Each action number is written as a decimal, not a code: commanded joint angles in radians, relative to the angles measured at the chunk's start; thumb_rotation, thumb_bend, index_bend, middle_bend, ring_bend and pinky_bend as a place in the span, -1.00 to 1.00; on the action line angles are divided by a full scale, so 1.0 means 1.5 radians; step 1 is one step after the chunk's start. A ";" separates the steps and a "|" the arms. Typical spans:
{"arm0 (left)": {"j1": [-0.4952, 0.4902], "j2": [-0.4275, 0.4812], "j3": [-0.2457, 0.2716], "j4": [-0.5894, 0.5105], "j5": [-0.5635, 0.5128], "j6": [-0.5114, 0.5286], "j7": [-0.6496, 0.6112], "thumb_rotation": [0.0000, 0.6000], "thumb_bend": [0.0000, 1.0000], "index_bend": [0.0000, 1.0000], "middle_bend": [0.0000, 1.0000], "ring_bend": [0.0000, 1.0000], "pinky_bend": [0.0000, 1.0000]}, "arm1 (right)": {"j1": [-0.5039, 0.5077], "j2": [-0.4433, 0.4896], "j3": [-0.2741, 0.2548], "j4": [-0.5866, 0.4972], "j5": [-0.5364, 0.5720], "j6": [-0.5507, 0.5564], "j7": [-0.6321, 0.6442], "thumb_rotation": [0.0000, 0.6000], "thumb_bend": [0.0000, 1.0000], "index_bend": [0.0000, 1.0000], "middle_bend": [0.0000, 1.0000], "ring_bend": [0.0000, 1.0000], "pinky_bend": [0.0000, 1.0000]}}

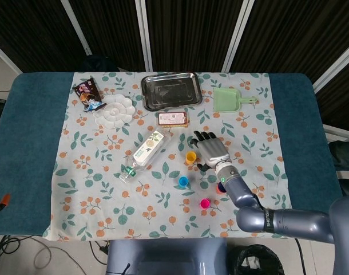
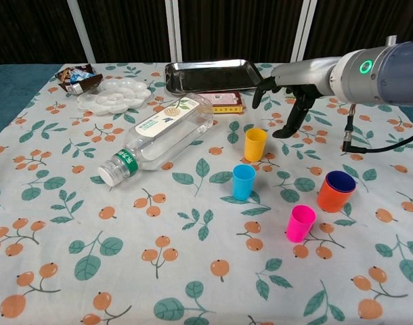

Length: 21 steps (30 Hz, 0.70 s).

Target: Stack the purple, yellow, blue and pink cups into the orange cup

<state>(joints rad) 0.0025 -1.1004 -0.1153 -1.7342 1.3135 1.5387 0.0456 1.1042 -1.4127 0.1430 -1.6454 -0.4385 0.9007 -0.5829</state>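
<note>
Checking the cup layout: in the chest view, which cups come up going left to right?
Blue cup → yellow cup → pink cup → orange cup, with the purple cup nested inside it.

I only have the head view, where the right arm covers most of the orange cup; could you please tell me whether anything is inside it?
Observer: Yes. In the chest view the purple cup sits nested in the orange cup, with its rim showing just above the orange one.
Operator: Thank you. Is the right hand touching the yellow cup?
Observer: No. The right hand hangs above and behind the yellow cup with its fingers apart, holding nothing, and there is a visible gap between them.
Operator: And is the pink cup standing upright?
Observer: Yes, from the side the pink cup stands mouth up, apart from the orange cup.
</note>
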 commanded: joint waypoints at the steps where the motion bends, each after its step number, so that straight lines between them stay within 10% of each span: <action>1: 0.000 0.000 0.000 0.000 0.000 -0.001 0.000 1.00 -0.55 -0.72 -0.86 -0.99 -1.00 | 0.003 -0.013 -0.002 0.012 0.001 0.001 -0.002 1.00 -0.21 -0.51 -1.00 -0.88 -0.82; 21: 0.000 -0.002 -0.002 0.000 -0.008 -0.001 0.003 1.00 -0.55 -0.72 -0.86 -0.99 -1.00 | 0.007 -0.070 0.002 0.085 0.001 -0.013 0.005 1.00 -0.21 -0.38 -1.00 -0.88 -0.82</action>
<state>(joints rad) 0.0021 -1.1029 -0.1189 -1.7344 1.3019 1.5366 0.0502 1.1158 -1.5148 0.1466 -1.5207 -0.4333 0.8822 -0.5775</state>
